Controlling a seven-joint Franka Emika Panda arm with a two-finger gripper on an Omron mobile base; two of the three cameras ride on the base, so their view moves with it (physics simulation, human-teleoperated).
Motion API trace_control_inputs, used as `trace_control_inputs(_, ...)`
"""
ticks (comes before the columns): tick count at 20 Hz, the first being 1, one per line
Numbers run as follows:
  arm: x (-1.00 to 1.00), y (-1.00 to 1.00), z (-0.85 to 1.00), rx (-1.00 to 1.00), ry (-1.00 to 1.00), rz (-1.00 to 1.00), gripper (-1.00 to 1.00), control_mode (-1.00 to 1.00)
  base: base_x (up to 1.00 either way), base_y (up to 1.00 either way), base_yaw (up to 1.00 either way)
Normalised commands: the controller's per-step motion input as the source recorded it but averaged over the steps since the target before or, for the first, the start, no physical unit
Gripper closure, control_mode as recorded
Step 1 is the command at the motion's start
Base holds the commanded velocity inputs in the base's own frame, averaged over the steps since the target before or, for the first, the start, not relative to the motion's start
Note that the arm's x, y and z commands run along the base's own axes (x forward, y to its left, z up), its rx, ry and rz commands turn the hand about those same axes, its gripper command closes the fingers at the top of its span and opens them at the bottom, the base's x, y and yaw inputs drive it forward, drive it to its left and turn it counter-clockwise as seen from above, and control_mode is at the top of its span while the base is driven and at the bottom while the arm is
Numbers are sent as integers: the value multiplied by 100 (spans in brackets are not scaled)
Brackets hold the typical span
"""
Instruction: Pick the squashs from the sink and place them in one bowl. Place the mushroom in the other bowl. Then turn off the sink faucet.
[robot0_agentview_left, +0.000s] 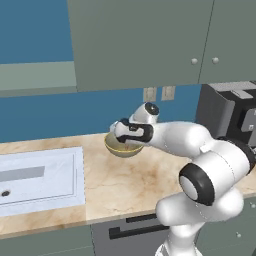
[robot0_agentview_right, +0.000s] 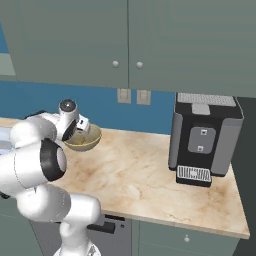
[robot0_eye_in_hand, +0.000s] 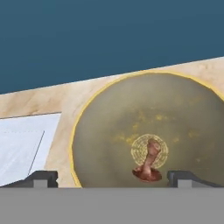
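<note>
Marble table (robot0_agentview_left: 115, 185) under grey cabinets, blue wall behind: I am hovering the jaws, spread wide and holding nothing, over the olive-tan bowl (robot0_eye_in_hand: 183, 113). Mushroom (robot0_eye_in_hand: 148, 164): reddish-brown, cap down, stem up, lying at the bowl's bottom, so that step looks done. Sink (robot0_agentview_left: 40, 180): sitting to the left; I am judging the faucet shut-off outstanding, squashes unconfirmed.

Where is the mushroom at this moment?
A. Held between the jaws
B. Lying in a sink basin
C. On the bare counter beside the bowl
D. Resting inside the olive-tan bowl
D. The hand view shows the mushroom lying on the bottom of the olive-tan bowl, with the jaws spread wide and clear of it.
</note>
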Motion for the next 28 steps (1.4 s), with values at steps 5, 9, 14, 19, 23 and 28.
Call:
trace_control_inputs(5, -77, 2, 88, 0, -30, -1, -100, -100, 0, 0, 0)
trace_control_inputs(9, -68, 12, 100, -1, -13, -6, -100, -100, 0, 0, 0)
trace_control_inputs(14, -99, 0, 99, -6, 1, -12, -100, -100, 0, 0, 0)
trace_control_inputs(19, -96, -1, 66, -10, 11, -3, -100, -100, 0, 0, 0)
trace_control_inputs(23, -92, 0, 28, -12, 1, 0, -100, -100, 0, 0, 0)
trace_control_inputs(28, -89, 0, 30, -7, 3, 1, -100, -100, 0, 0, 0)
